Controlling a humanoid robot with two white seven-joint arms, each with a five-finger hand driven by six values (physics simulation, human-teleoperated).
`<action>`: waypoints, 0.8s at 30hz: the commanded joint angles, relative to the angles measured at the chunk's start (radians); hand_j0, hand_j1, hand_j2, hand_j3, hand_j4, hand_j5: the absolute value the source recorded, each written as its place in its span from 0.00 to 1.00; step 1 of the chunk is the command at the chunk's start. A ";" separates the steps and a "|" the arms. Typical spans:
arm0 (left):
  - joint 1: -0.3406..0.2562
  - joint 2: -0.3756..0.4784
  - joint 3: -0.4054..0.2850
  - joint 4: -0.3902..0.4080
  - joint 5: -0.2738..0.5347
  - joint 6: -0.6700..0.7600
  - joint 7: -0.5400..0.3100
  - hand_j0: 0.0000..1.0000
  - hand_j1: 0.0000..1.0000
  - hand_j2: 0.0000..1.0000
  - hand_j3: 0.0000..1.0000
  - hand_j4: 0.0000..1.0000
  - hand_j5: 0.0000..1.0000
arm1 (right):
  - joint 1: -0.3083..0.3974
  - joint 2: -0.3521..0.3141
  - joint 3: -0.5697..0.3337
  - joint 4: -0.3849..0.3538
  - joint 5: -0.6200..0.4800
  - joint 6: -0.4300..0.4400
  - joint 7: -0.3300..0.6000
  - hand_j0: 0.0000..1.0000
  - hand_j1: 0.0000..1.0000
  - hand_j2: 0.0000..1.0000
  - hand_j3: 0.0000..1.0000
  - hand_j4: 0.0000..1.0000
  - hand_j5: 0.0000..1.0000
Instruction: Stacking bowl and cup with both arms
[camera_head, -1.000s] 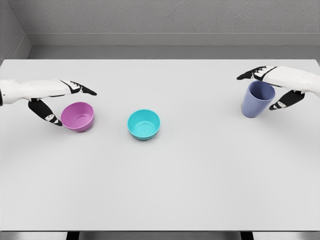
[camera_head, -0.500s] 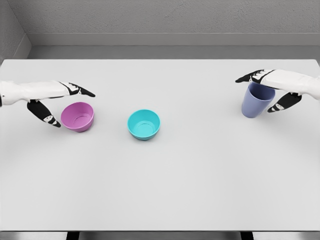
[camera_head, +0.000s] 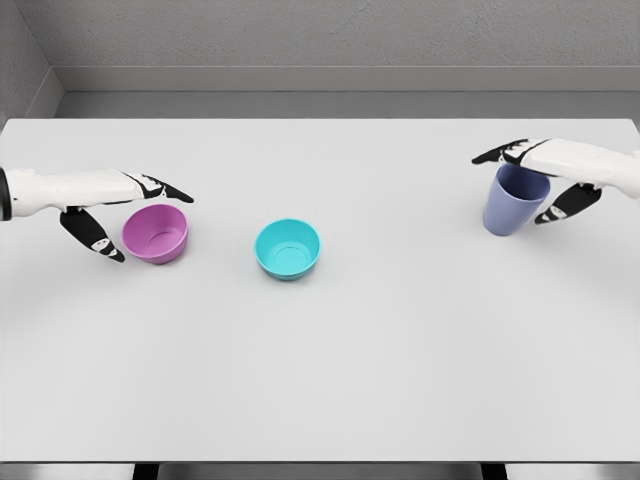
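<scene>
— What is the left hand (camera_head: 118, 205) doing?
— Its fingers are spread, holding nothing. The long fingers reach over the far rim of the pink bowl (camera_head: 156, 233) and the thumb hangs down just beside the bowl's left wall. I cannot tell whether any of them touches it.
— Where does that bowl stand?
— Near the left edge of the table (camera_head: 320, 360), nearer the far edge than the near one.
— And the right hand (camera_head: 545, 178)?
— Also spread around its object, not clamped. The fingers lie over the far rim of the blue cup (camera_head: 515, 199); the thumb sits just beside the cup's right wall.
— Where is the cup?
— Upright near the right edge, mouth facing up.
— Anything between them?
— A teal bowl (camera_head: 288, 248) stands alone, a little left of the table's middle, well apart from the cup and near the pink bowl.
</scene>
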 joint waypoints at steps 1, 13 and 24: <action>0.000 -0.007 -0.014 0.012 0.006 0.002 -0.001 1.00 1.00 1.00 1.00 1.00 1.00 | -0.002 0.009 0.005 0.014 -0.006 0.002 0.004 1.00 1.00 1.00 1.00 1.00 1.00; -0.002 -0.033 -0.018 0.036 0.006 0.002 0.001 1.00 1.00 1.00 1.00 1.00 1.00 | -0.003 0.015 0.010 0.031 -0.006 0.002 0.004 1.00 1.00 1.00 1.00 1.00 1.00; -0.003 -0.045 -0.020 0.049 0.006 0.002 0.002 1.00 1.00 1.00 1.00 1.00 1.00 | -0.003 0.015 0.010 0.049 -0.005 0.002 0.004 1.00 1.00 1.00 1.00 1.00 1.00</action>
